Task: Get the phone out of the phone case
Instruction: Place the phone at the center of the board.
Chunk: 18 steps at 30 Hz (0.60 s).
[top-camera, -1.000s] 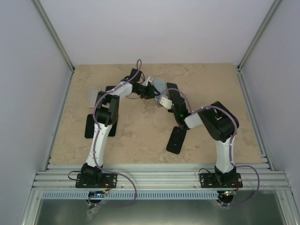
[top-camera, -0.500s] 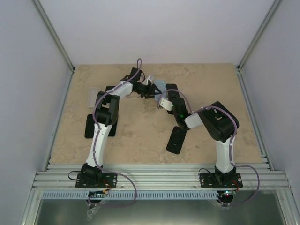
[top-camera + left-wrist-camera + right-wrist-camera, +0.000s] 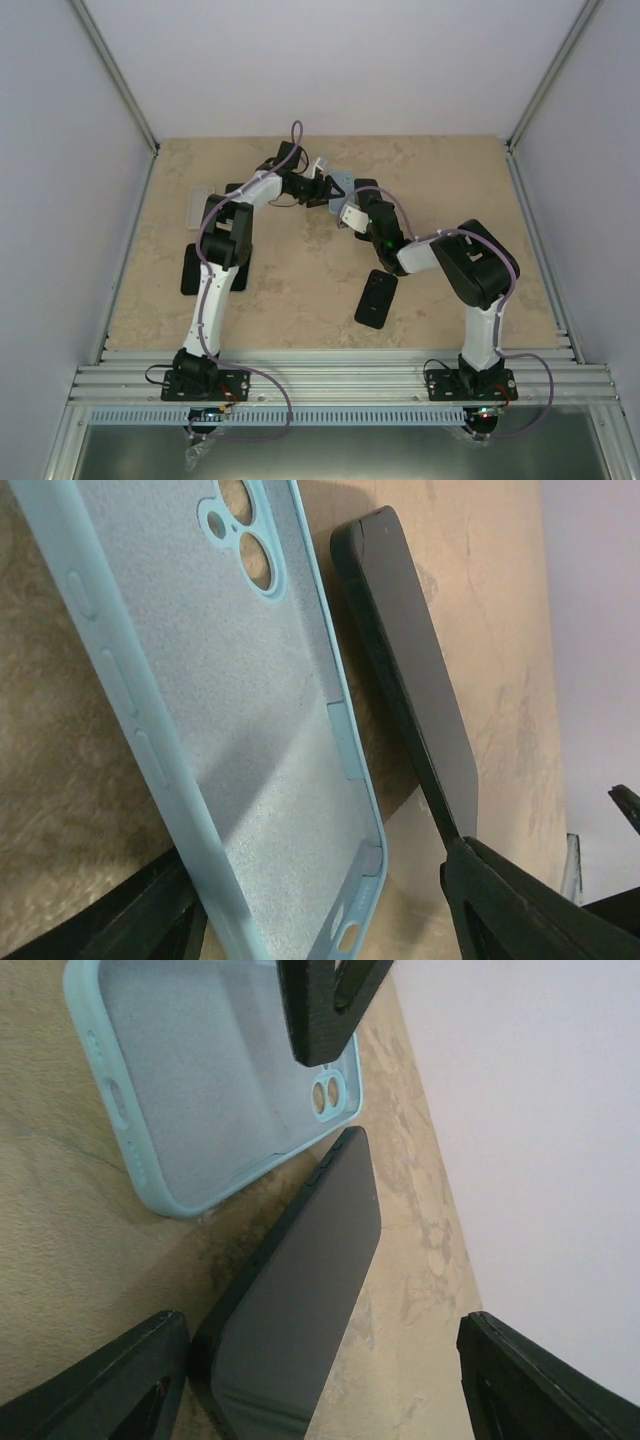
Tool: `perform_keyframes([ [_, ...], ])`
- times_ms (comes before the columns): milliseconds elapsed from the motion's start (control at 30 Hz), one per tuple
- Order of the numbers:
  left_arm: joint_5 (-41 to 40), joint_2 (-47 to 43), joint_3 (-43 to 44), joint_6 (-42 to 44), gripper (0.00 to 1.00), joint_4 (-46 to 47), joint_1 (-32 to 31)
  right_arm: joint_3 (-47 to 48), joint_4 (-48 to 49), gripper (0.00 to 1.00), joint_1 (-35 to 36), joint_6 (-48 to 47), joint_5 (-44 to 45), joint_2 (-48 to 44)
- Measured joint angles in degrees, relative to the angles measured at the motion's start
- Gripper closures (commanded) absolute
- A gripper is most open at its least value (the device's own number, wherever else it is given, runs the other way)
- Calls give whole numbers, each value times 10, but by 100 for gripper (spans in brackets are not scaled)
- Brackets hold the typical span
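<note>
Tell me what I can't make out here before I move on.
- Case lower end: left wrist, cut off by the bottom edge; whether the left gripper clamps it is unclear.
- Phone near end: right wrist, cut off by the bottom edge.
- Phone in the top view: too small, covered by the right gripper.

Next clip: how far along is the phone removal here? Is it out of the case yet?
Done: the light blue case shows its bare lining and camera cutouts, and the black phone sits beside it, fully out. In hand: the right fingers are spread wide about the phone, not closed on it; whether the left fingers grip the case is unclear. Left: probably only releasing and backing away.
</note>
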Motion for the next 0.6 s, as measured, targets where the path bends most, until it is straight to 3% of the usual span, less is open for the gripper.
perform_keyframes([
  [367, -17, -3, 5, 12, 30, -6, 0, 2, -21, 21, -4, 2, -14, -2],
  [600, -19, -4, 5, 21, 29, -10, 0, 19, -72, 9, -17, 33, -45, -10],
])
